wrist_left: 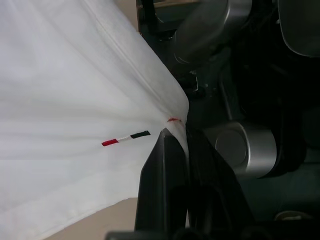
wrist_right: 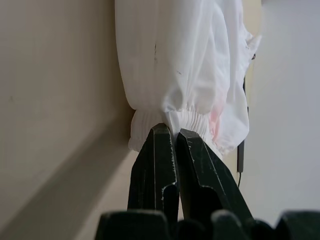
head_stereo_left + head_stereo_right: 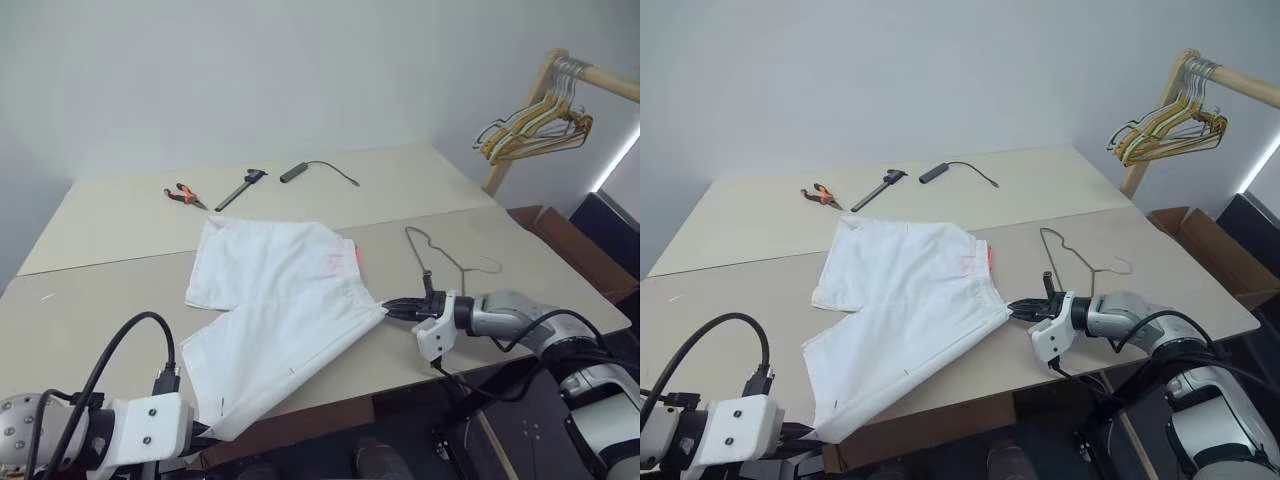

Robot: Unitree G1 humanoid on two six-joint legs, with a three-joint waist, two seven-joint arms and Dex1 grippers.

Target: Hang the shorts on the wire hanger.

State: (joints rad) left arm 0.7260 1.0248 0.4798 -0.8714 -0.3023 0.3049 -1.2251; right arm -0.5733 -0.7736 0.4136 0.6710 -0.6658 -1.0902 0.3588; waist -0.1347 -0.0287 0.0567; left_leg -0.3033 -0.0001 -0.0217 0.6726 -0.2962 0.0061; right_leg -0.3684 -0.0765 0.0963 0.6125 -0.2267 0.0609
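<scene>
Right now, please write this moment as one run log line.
left gripper: shut on shorts hem corner | right gripper: shut on waistband | wire hanger: lying on table, beside shorts | hanging: not yet done

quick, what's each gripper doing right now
left gripper: shut on a hem corner of the shorts
right gripper: shut on the shorts' elastic waistband

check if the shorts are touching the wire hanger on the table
Apart. The left eye view shows bare table between the waistband corner of the shorts and the wire hanger.
</scene>
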